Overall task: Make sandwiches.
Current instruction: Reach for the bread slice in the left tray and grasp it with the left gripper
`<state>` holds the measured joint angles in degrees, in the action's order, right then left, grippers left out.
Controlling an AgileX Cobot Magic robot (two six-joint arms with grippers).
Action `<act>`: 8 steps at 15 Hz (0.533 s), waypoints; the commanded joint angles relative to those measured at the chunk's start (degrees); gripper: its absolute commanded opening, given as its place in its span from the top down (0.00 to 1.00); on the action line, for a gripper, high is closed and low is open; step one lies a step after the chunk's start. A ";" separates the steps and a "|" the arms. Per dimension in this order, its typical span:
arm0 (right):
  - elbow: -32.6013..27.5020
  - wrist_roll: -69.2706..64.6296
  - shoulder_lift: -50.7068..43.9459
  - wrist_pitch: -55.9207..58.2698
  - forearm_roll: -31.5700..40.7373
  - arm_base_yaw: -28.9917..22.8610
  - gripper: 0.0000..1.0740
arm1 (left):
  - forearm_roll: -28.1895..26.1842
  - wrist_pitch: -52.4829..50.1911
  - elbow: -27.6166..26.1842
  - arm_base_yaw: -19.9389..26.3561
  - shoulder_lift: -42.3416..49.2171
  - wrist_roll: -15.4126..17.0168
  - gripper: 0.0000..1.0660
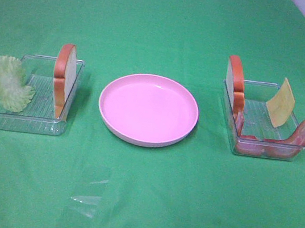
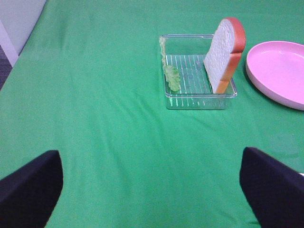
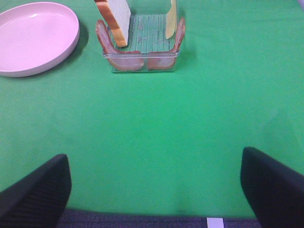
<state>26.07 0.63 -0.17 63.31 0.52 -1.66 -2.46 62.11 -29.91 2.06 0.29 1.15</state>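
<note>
Sandwiches are not yet built; their parts sit apart in two clear trays on the green worktop (image 1: pixel 139 204). In the left tray (image 1: pixel 30 124) a ruffled lettuce leaf (image 1: pixel 11 82) leans on the outer wall, rising above the rim. A bread slice (image 1: pixel 64 78) stands on edge against the wall nearest the pink plate (image 1: pixel 143 138).

The plate lies bare between the trays, close to both but touching neither. In the right tray (image 1: pixel 260 83) a second bread slice (image 1: pixel 235 83) stands upright against the plate-side wall, and a thin yellow cheese slice (image 1: pixel 281 101) tilts against the outer side. Reddish bacon (image 1: pixel 301 135) curves along the front wall, with one end poking over the outer corner; whether it is one strip or two I cannot tell.

The left gripper (image 2: pixel 152 190) hangs above bare cloth well short of its tray, its dark fingers (image 2: pixel 28 190) spread wide and holding nothing. The right gripper (image 3: pixel 152 190) is likewise spread wide with nothing between its fingers (image 3: pixel 33 190), well apart from the right tray.
</note>
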 commanded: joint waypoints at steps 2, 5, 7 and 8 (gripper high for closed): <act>-0.17 -0.23 -1.60 -0.23 0.34 0.23 0.12 | -0.11 -0.69 0.23 0.11 0.52 0.00 0.13; -0.17 -0.23 -1.60 -0.23 0.34 0.23 0.12 | -0.11 -3.67 -2.23 0.11 -8.37 0.40 0.13; -0.17 -0.23 -1.60 -0.23 0.34 0.23 0.12 | -0.11 -6.42 -3.50 -0.46 -14.44 2.01 0.13; -0.17 -0.23 -1.60 -0.23 0.34 0.23 0.12 | -0.29 -8.37 -4.30 -0.86 -18.22 3.38 0.13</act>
<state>26.07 0.63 -0.17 63.31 0.52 -1.66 -2.46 55.35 -33.92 1.72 -17.53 3.44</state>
